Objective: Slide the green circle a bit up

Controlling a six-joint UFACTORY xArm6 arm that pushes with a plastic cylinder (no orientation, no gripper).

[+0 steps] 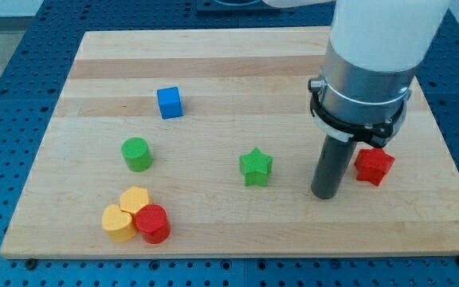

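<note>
Green circle [136,153] sits left of centre on the tabletop [213,56], below the blue cube [169,103], above the yellow/red cluster. No hand on this rig, so no grip state to tell; just my tip [324,194], down at the view's right, between green star [255,167] and red block [373,166], well apart from the target.

Best approach, judged: swing below the star, come in under the circle through the gap above the cluster, centre on it, short push toward the view's top. Stop short of the blue cube.

Count: 2 green, 2 red (one cylinder [153,223]), 2 yellow (one heart, one hexagon), 1 blue.
</note>
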